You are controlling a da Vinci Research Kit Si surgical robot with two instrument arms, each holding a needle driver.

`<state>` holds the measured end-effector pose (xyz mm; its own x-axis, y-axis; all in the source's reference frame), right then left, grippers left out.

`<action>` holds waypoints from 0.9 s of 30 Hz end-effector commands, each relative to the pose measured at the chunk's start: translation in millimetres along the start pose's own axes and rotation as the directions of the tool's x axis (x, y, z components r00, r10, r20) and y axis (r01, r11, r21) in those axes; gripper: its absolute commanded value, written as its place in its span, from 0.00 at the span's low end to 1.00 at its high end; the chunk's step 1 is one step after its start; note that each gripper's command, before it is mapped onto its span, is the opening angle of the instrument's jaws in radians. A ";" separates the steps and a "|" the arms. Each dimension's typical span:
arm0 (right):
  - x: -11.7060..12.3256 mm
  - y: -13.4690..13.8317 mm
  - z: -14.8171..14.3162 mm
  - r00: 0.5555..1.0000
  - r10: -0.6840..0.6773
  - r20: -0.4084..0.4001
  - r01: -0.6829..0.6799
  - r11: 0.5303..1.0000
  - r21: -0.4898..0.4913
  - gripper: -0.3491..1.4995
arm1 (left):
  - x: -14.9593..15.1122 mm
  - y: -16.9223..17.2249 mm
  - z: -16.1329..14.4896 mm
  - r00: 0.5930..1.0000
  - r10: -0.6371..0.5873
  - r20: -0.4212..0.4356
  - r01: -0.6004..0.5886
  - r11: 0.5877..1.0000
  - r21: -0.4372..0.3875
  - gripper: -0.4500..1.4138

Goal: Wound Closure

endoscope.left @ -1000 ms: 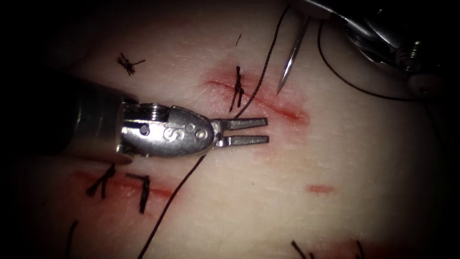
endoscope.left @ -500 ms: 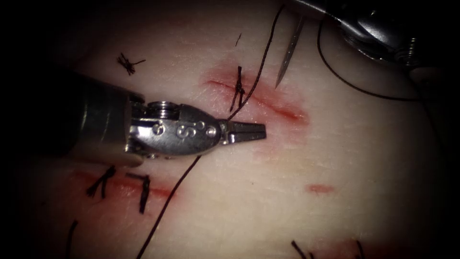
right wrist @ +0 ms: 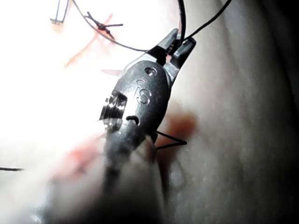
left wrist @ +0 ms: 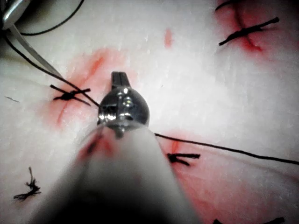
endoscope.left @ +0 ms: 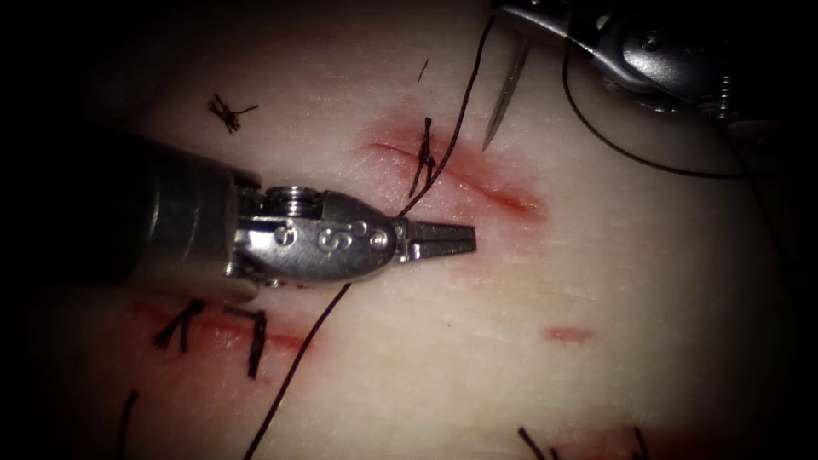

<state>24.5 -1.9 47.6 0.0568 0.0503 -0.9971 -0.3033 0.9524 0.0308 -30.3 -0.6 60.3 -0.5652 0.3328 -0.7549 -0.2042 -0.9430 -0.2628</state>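
Your left gripper [endoscope.left: 464, 241] has its jaws together, lying flat on the tissue [endoscope.left: 613, 255] just below the cut [endoscope.left: 503, 194], tips pointing along it. The thread [endoscope.left: 298, 358] comes out of the stitch [endoscope.left: 423, 158] on the cut's left part, meets the heel of those jaws and runs on under the tool. You cannot tell from here whether the strand is actually caught or only passing beneath, so check that before you put any load on it. A bite at the heel looks likely to slip or fray the strand, and mid-jaw would hold better.

Your right gripper [endoscope.left: 524, 17] sits above the cut, clamped on the needle [endoscope.left: 504, 102] at its upper end. The needle hangs free of the tissue, its tip just above the cut and right of the stitch. Hold that tip off the surface so it does not scratch the cut's edge.

A slack loop of thread lies right of the needle, well above the cut. Mind that it does not snag on either tool. Any pull is best made gently and in line with the stitch, so the tied knot is not lifted from the cut.
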 end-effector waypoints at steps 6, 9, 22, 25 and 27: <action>-1.1 -2.6 0.5 0.995 -0.086 0.047 0.086 0.996 0.014 0.00 | -0.2 -0.3 -0.1 1.000 0.001 -0.003 -0.001 1.000 -0.011 0.00; -1.7 -3.9 0.2 0.993 -0.106 0.055 0.105 0.994 0.017 0.00 | -0.2 -0.6 -0.7 1.000 0.000 -0.005 0.000 1.000 -0.017 0.00; -5.9 -10.5 -0.9 0.985 -0.157 0.074 0.154 0.987 0.034 0.00 | -0.4 -0.5 -1.9 1.000 -0.001 0.005 0.001 1.000 -0.008 0.00; -6.7 -11.3 -1.2 0.987 -0.141 0.079 0.138 0.990 0.042 0.00 | -0.4 -0.4 -1.9 1.000 0.000 0.006 0.000 1.000 -0.007 0.00; -7.4 -11.9 -1.4 0.989 -0.122 0.087 0.118 0.992 0.048 0.00 | -0.5 -0.4 -1.9 1.000 0.000 0.006 0.000 1.000 -0.007 0.00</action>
<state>25.6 -14.2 54.1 0.1765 -0.0388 -0.9835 -0.2471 0.9655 -0.0824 -27.9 -0.3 59.1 -0.5698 0.3337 -0.7509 -0.1988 -0.9427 -0.2681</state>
